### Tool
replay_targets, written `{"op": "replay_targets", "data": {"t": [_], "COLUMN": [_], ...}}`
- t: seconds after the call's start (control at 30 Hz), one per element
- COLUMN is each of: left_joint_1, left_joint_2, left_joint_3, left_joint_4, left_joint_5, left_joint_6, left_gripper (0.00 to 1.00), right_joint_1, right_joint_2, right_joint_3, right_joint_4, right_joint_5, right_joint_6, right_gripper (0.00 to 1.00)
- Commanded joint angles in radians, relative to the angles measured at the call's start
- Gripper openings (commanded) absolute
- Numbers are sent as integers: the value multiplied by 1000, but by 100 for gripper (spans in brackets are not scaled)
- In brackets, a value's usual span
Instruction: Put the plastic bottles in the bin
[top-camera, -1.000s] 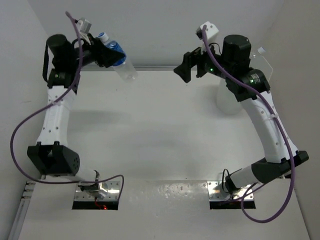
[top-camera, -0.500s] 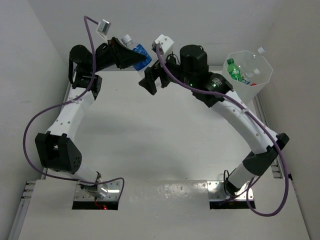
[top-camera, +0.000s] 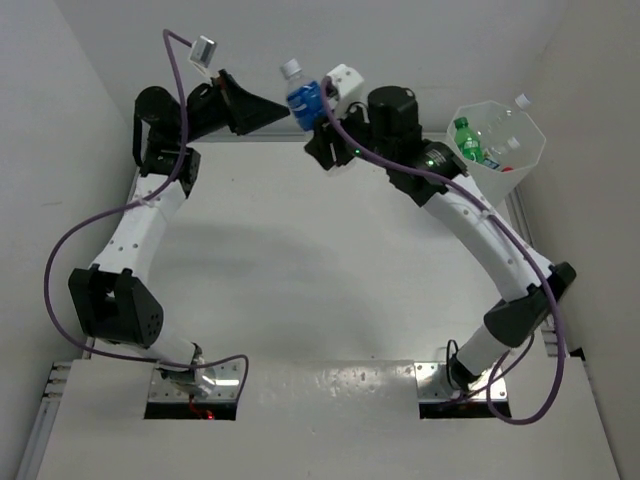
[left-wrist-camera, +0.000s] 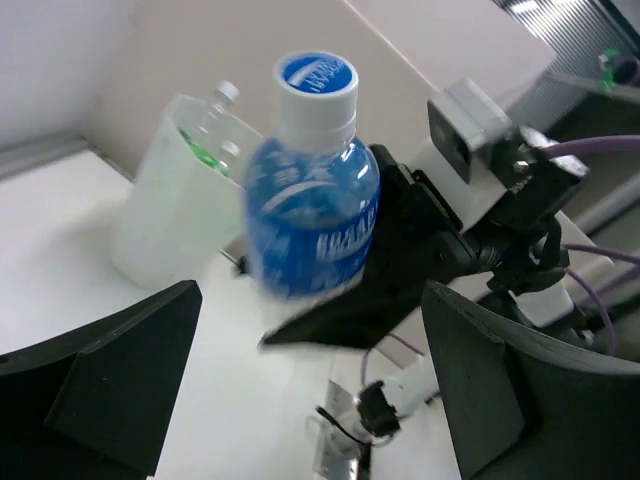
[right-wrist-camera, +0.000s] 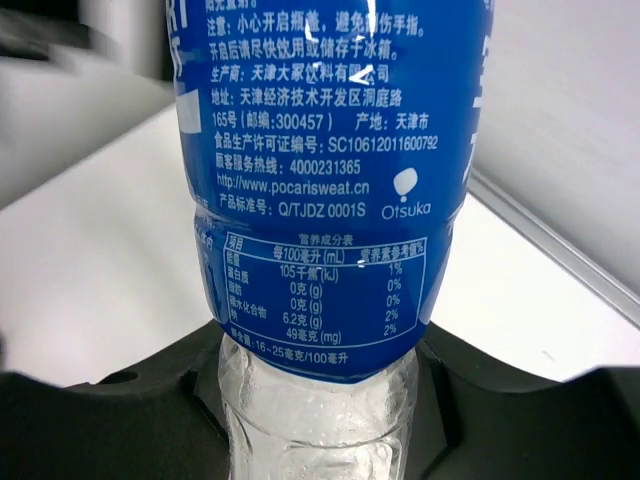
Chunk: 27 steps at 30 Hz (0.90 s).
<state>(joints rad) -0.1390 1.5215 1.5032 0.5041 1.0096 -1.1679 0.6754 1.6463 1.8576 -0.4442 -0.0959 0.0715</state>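
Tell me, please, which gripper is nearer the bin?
Right. The right gripper, holding the blue bottle, is left of the bin; the left gripper is farther left.

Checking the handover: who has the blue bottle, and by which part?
The right gripper grips the bottle by its clear lower body, below the label. The left gripper is open.

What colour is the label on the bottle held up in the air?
Blue with white print; the bottle shows best in the right wrist view.

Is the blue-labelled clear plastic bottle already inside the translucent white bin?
Out: the right gripper holds the blue-labelled bottle apart from the bin.
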Motion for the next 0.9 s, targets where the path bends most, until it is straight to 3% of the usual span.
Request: {"op": "replay_targets", "data": {"t": [0.0, 0.1, 0.13, 0.2, 0.33, 0.43, 0.73, 0.87], "left_joint_1": [117, 180, 180, 180, 170, 161, 161, 179], "left_joint_2": [-24, -1, 11, 22, 22, 11, 2, -20], "left_joint_3": [80, 112, 123, 134, 88, 45, 23, 23], "left_joint_4": [-19, -33, -98, -157, -154, -154, -211, -292], "left_joint_5": [-14, -14, -14, -14, -14, -14, 15, 15], "left_joint_6": [11, 66, 101, 203, 237, 270, 327, 399], "left_gripper": [100, 100, 100, 100, 100, 100, 100, 100], "right_joint_1": [-98, -264, -390, -523, -790, -919, -998, -999], "right_joint_2": [-208, -300, -310, -333, -332, -273, -79, -39], "right_joint_3": [-114, -191, -199, -231, -279, -262, -207, -219], "right_joint_4": [68, 107, 114, 127, 185, 174, 187, 190], "right_joint_5": [73, 87, 84, 75, -28, -99, -169, -156], "right_joint_6": [-10, -36, -51, -64, -104, -87, -16, -15], "right_gripper": [8, 7, 7, 7, 6, 6, 8, 16]}}
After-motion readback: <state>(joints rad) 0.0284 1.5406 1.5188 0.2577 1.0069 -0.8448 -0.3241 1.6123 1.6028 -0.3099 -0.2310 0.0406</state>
